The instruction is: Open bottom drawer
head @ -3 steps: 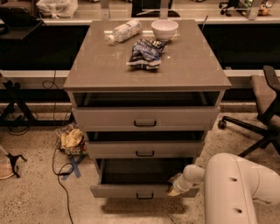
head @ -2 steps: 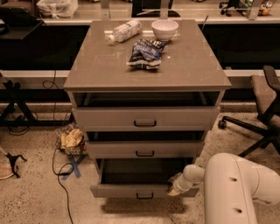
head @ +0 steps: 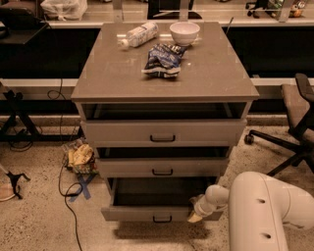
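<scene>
Dim workroom: speckled stone floor (head: 39, 220) and long white benches (head: 274, 21) behind a grey-beige cabinet (head: 117, 73).
Under the benches it is dark. A black office chair (head: 297, 105) stands at the right, one castor near the cabinet. Left of the cabinet, a black cable (head: 64, 196) trails over the floor past a blue tape cross (head: 82, 185), a crumpled yellowish bag (head: 81, 157) and black stand legs (head: 14, 179). A white plastic bag (head: 61, 7) sits on the bench, upper left. The gripper (head: 197, 214) is low at the cabinet's front right.
</scene>
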